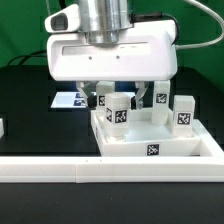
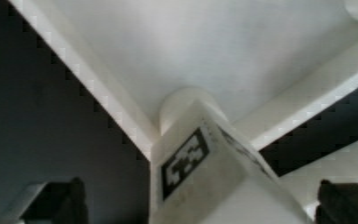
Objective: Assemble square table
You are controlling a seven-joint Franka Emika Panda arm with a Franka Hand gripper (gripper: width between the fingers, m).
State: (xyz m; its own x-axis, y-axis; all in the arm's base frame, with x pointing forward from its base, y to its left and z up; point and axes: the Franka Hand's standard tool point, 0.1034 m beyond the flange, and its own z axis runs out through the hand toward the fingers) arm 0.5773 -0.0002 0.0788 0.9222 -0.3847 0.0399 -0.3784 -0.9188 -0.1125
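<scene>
The white square tabletop slab lies inside the corner of the rail fence, with a small tag on its front rim. Several short white tagged legs stand on it: one at the front left, one behind and one at the exterior view's right. My gripper hangs just above the front left leg, its fingers spread either side of the leg's top. In the wrist view that leg rises between the two dark fingertips, with a gap on at least one side, over the slab. The gripper is open.
The long white rail fence runs along the front and turns up at the exterior view's right. The marker board lies on the black table behind the slab, at the exterior view's left. A small white piece shows at the left edge.
</scene>
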